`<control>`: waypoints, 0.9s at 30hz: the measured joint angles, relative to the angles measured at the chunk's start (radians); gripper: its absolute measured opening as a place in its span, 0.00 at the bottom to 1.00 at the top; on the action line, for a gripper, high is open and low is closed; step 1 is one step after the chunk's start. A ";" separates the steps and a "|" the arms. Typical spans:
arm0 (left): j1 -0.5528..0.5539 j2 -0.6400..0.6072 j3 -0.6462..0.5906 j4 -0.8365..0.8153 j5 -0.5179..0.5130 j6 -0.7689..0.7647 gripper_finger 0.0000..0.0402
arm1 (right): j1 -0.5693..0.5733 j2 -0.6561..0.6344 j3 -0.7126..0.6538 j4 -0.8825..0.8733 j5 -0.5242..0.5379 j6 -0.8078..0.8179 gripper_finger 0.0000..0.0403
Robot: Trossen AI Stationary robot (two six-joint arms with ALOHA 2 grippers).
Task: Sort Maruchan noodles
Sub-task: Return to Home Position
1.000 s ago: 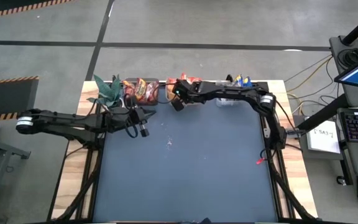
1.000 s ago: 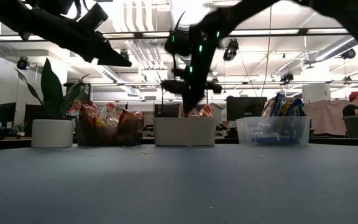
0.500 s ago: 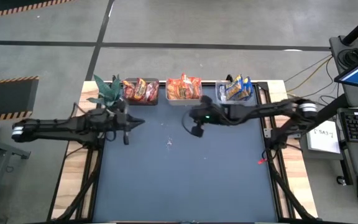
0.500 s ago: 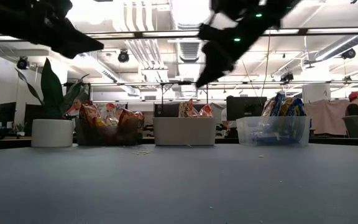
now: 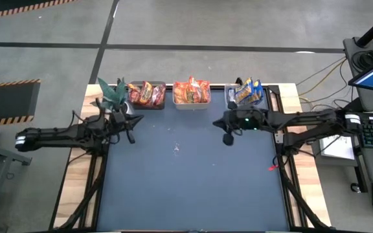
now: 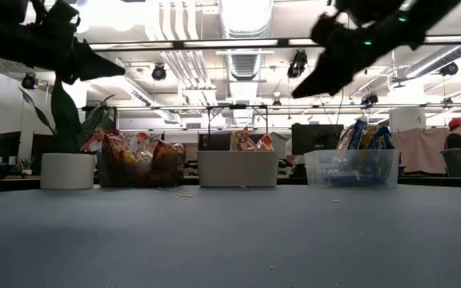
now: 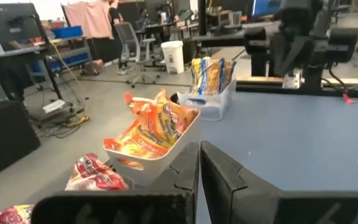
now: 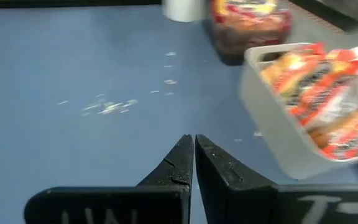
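All the noodles I can see sit in bins along the far edge of the tabletop [image 5: 193, 181], just as they did a second ago. The orange packs [image 5: 192, 92] are in the white bin [image 6: 238, 169] in the middle. The red packs [image 5: 146, 94] are in the dark bin [image 6: 138, 170] to its left, and the blue-and-yellow packs [image 5: 248, 92] are in the clear bin [image 6: 350, 168] to its right.

What has changed is my arms. A second ago the right hand [image 5: 227, 136] hung at the white bin, and half a second ago it was out over the middle of the tabletop. Now it has drawn back toward its own side and is in the air just in front of the clear bin. That arm stretches almost straight in from the right edge, and in the low view the hand is high above the surface, slanting down. Its wrist view shows the two fingers pressed together at the tips with nothing between them.

The left hand [image 5: 130, 131] has pulled back too, from in front of the dark bin to a spot near the plant [image 5: 112, 94]. Its arm lies long and nearly level from the left edge, and the hand is raised well off the tabletop. Its fingers are closed to a hairline gap and hold nothing.
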 joint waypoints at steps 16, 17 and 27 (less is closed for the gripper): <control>0.001 -0.179 -0.016 -0.106 0.095 0.062 0.00 | -0.012 -0.447 -0.361 0.214 -0.141 0.013 0.02; 0.001 -0.195 -0.022 -0.113 0.095 0.060 0.00 | -0.013 -0.479 -0.377 0.217 -0.143 0.013 0.02; 0.001 -0.351 -0.107 -0.126 0.094 0.039 0.00 | -0.013 -0.802 -0.534 0.217 -0.178 0.035 0.02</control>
